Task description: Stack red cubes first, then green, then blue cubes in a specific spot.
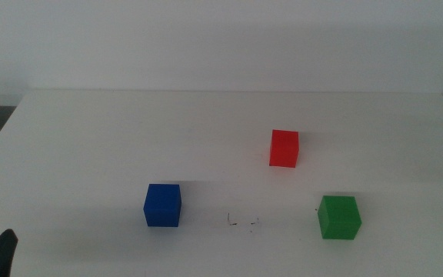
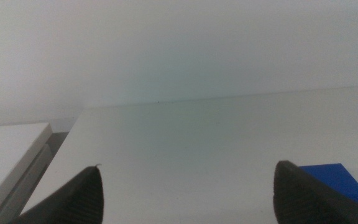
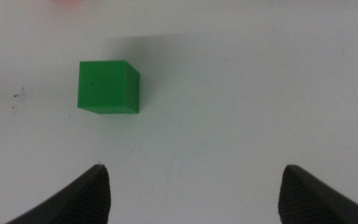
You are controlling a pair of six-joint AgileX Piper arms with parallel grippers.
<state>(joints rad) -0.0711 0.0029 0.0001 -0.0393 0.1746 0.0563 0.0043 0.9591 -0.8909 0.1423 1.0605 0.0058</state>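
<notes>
left gripper point(image 2: 185, 186) jaws apart, right gripper point(image 3: 194, 186) likewise

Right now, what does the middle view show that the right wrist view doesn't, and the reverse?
Only the middle view shows the whole red cube, the blue cube and the left gripper at the bottom-left corner. Only the right wrist view shows the right gripper with jaws open and nothing between them. Both show the green cube and the scribble marks on the white table.

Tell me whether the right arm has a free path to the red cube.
Probably yes. The red cube stands alone on bare table. The right pincer waits open at the table's right edge; the green cube lies nearer it, but off to the side of the path.
</notes>
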